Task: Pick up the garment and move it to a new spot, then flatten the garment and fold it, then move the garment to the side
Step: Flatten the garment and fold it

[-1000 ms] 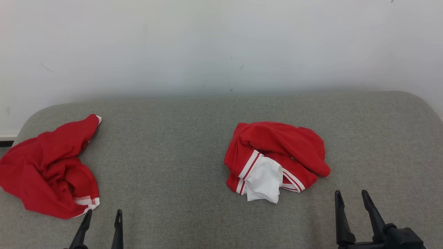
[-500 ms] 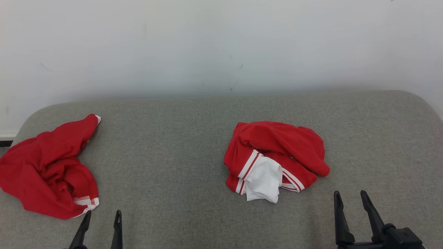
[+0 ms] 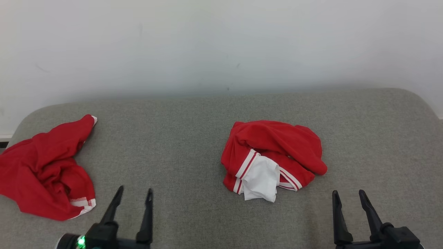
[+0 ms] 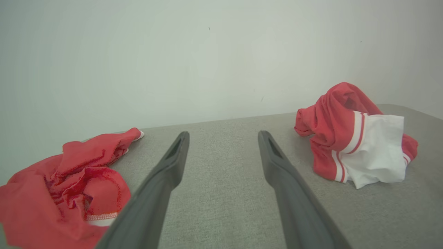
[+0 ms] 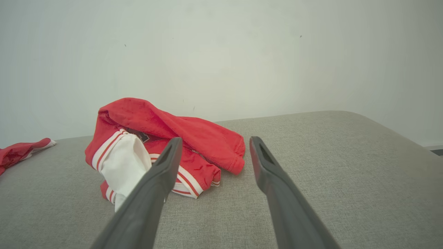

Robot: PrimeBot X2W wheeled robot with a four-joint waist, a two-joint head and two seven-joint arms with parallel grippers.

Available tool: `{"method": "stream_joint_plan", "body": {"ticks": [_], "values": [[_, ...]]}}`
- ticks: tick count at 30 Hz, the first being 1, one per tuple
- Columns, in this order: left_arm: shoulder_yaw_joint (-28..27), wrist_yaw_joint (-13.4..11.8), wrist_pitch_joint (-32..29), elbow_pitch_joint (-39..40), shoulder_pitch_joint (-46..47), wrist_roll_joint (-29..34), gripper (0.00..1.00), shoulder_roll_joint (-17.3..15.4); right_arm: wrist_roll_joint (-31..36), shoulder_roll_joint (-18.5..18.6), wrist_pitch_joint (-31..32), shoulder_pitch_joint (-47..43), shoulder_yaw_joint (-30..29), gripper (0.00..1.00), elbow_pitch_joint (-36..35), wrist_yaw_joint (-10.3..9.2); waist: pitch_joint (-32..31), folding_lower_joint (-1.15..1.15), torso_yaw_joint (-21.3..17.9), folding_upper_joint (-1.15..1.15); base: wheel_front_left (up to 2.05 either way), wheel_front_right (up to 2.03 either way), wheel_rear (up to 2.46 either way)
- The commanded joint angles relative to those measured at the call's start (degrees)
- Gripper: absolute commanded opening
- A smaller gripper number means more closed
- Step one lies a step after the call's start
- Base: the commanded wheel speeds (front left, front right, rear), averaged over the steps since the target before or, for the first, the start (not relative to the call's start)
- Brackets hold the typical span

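left gripper (image 3: 135,188) and right gripper (image 3: 347,191) hovering open, empty
risking pinching only the white flap (image 3: 261,180) of the garment (image 3: 277,145), dragging it bunched

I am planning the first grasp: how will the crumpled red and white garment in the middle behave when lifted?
The red and white garment is probably floppy: it lies in soft folds, so it should hang and unfold. It looks like thin cloth, so likely light. Pushed, it would probably bunch on the textured grey surface rather than slide.
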State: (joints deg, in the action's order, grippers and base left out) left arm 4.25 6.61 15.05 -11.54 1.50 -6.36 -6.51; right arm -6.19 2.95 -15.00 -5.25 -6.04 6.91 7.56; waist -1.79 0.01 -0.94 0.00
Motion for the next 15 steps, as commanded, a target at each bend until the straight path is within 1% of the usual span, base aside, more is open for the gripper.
{"method": "stream_joint_plan", "body": {"ticks": [1,5,11,13,14,15], "values": [[1.7,0.5,0.2,-0.6,2.4,0.2,1.00,0.7,0.1,-0.1,-0.3,0.5,0.4,1.00,0.1,-0.15,0.3,-0.01,-0.3,0.00,0.00,0.00,0.00],[8.9,0.8,0.2,-3.3,9.0,-0.1,1.00,1.8,-0.1,-0.1,-0.3,1.0,1.3,1.00,0.2,-0.14,1.4,-0.01,-1.7,0.00,0.00,0.00,0.00],[20.1,0.8,0.2,-9.5,18.1,-2.4,1.00,3.0,-0.4,-0.1,-0.3,2.4,2.0,1.00,0.3,-0.15,4.3,-0.01,-5.8,0.00,0.00,0.00,0.00],[23.1,0.8,0.2,-11.6,20.9,-3.3,1.00,3.2,-0.9,-0.1,-0.3,3.0,1.9,1.00,0.2,-0.15,5.6,-0.01,-7.3,0.00,0.00,0.00,0.00],[23.1,0.8,0.2,-11.6,20.9,-3.3,1.00,3.2,-0.9,-0.1,-0.3,3.0,1.9,1.00,0.2,-0.15,5.6,-0.01,-7.3,0.00,0.00,0.00,0.00],[24.2,0.8,0.2,-12.8,22.1,-3.8,1.00,3.2,-1.1,-0.2,-0.3,3.3,2.2,1.00,0.2,-0.15,6.3,-0.01,-8.1,0.00,0.00,0.00,0.00]]}}
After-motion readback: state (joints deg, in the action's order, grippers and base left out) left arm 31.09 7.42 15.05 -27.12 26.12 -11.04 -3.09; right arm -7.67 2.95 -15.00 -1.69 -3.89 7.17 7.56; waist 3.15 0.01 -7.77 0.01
